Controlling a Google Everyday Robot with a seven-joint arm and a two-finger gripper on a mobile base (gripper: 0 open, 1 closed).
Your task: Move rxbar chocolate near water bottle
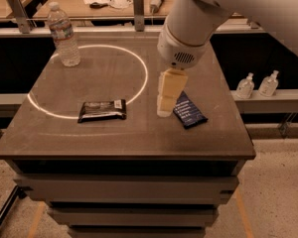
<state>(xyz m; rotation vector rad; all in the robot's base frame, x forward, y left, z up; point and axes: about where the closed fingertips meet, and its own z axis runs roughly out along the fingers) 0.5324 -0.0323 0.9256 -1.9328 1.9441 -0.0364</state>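
Judging from the camera view, the task is barely begun: the rxbar chocolate (102, 110) lies flat toward the front-left of the surface (114, 148), well apart from the water bottle (63, 35) standing by the back-left corner. The gripper (164, 111) hangs tip-down near the middle, between the rxbar and a dark blue bar wrapper (190, 111), just beside the latter. Whether its jaws are released or clenched I cannot tell. They carry nothing visible. Grasping and carrying are not yet done.

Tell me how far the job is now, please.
Done: nothing yet; the rxbar chocolate lies at the table's front, far from the water bottle at a back corner. In hand: the gripper hangs low beside the dark blue bar, apart from the rxbar chocolate. Left: the grasp and the carry.
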